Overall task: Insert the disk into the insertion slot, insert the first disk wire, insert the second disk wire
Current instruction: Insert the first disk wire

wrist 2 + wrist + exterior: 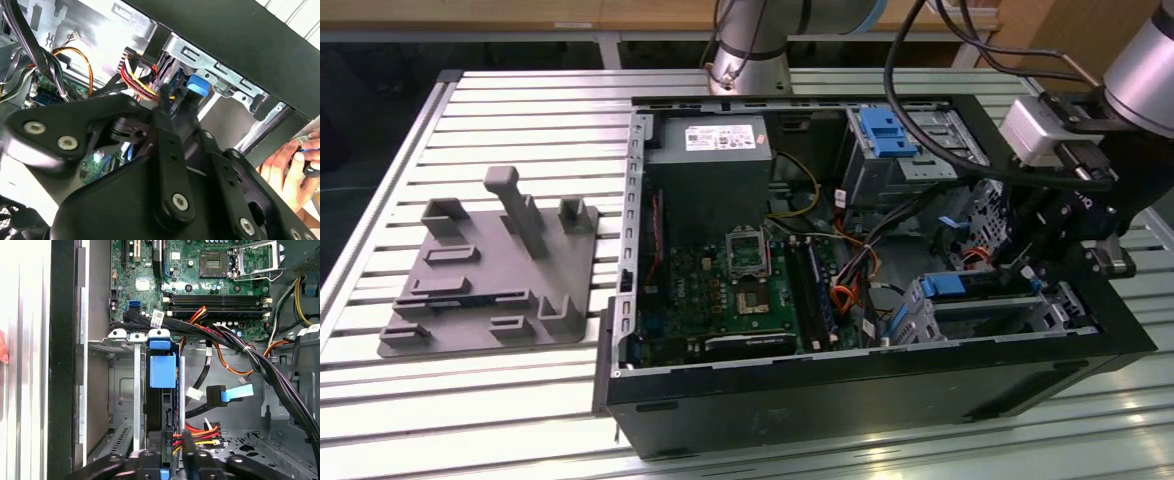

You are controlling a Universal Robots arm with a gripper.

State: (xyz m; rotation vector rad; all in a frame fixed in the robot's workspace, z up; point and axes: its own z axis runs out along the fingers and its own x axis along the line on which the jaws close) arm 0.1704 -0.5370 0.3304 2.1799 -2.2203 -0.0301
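The disk [162,371], in its blue carrier, sits edge-on inside the insertion slot [122,390], the silver metal cage at the case's corner. In the exterior view the disk [947,286] lies in the cage [1047,312] at the case's right. My gripper [172,452] is at the disk's open end, opening at a black connector [175,437] with red, yellow and black wires. Both the gripper [162,102] and the wires [137,80] show beside the blue carrier [197,85] in the second wrist view. A second black connector with a blue tab [220,395] hangs loose nearby.
A person's hand [292,160] rests outside the case wall. A thick wire bundle [240,350] crosses above the cage. The taller cage with a blue latch [887,130], the power supply [707,160] and the motherboard [747,290] lie inside the case. A grey fixture plate [494,270] lies on the exterior view's left.
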